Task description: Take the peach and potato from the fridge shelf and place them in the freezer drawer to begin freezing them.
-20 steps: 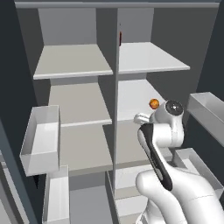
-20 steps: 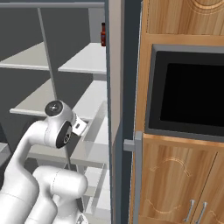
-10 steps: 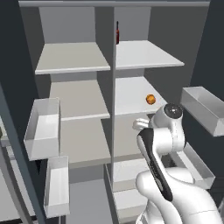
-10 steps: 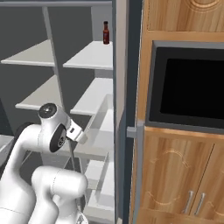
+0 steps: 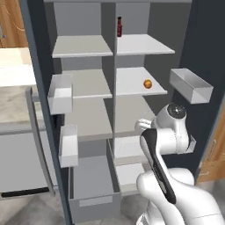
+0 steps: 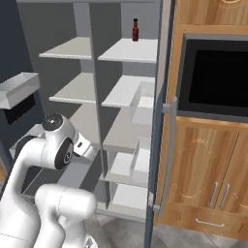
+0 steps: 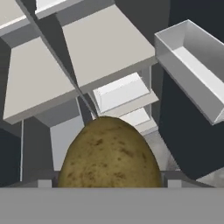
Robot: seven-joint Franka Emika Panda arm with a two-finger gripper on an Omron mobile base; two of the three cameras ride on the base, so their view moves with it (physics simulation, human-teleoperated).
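Note:
The tan-brown potato (image 7: 109, 151) sits close up in the hand view, with my gripper (image 7: 109, 184) shut on it. My hand (image 5: 144, 126) hangs low in front of the fridge's right half, below the fridge shelf (image 5: 132, 83). The small orange peach (image 5: 148, 84) rests on that glossy shelf near its right side. The freezer drawer (image 5: 94, 203) stands pulled out at the bottom left, a deep grey box open at the top. From the right side, the hand (image 6: 86, 147) shows left of the centre divider, and the peach is hidden there.
A dark bottle (image 5: 119, 27) stands on the top shelf. Door bins hang at the right (image 5: 191, 86) and left (image 5: 60, 91). The fridge door edge (image 6: 161, 126) stands beside a wooden oven cabinet (image 6: 215, 77). A counter (image 5: 15, 70) lies at the left.
The whole picture has shifted: the base has backed away and the fridge shows higher and smaller, with the freezer drawer now in view. The hand stays low in front of the shelves.

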